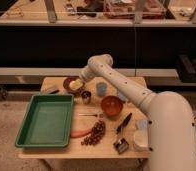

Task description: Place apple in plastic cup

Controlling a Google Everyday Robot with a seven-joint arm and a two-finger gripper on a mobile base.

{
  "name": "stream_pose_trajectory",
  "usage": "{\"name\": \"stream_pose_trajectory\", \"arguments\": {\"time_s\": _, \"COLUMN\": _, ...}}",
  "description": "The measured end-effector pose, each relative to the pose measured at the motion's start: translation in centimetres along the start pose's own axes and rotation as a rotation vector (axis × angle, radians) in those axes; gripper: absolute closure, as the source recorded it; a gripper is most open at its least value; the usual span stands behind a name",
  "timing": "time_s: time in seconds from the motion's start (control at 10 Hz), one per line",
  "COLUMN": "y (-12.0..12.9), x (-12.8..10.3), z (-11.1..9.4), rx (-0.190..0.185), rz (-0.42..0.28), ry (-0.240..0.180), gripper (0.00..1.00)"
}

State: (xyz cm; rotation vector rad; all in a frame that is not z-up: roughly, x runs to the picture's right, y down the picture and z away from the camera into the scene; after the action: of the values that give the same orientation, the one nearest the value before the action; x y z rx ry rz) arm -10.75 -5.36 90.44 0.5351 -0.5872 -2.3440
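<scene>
The orange-coloured apple (75, 85) lies in a dark red bowl (67, 82) at the back left of the wooden table. My gripper (81, 81) hangs at the end of the white arm, right above the apple's right side, still a few centimetres clear of it, and it stands open with nothing held. The blue-grey plastic cup (101, 89) stands upright a little to the right of the apple, just below the forearm. A shiny metal cup (86, 96) stands between the bowl and the plastic cup, nearer the front.
A green tray (46, 120) fills the left side. An orange bowl (111, 105), a carrot (81, 132), dark grapes (95, 133), a black-handled utensil (124, 122) and a white cup (140, 140) lie nearer the front. The arm partly hides a paler blue cup (120, 96).
</scene>
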Motion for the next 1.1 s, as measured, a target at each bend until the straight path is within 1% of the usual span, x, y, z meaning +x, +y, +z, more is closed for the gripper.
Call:
{"name": "stream_pose_trajectory", "arguments": {"time_s": 0.3, "y": 0.2, "x": 0.5, "z": 2.4, "rx": -0.050, "rz": 0.015, "ry": -0.029, "gripper": 0.25}}
{"name": "stream_pose_trajectory", "arguments": {"time_s": 0.4, "y": 0.2, "x": 0.7, "z": 3.1, "rx": -0.053, "rz": 0.018, "ry": -0.038, "gripper": 0.25}}
{"name": "stream_pose_trajectory", "arguments": {"time_s": 0.6, "y": 0.2, "x": 0.7, "z": 5.4, "rx": -0.048, "rz": 0.023, "ry": -0.062, "gripper": 0.25}}
{"name": "stream_pose_trajectory", "arguments": {"time_s": 0.7, "y": 0.5, "x": 0.8, "z": 6.2, "rx": -0.054, "rz": 0.026, "ry": -0.073, "gripper": 0.25}}
{"name": "stream_pose_trajectory", "arguments": {"time_s": 1.1, "y": 1.6, "x": 1.7, "z": 7.2, "rx": -0.101, "rz": 0.068, "ry": -0.107, "gripper": 0.25}}
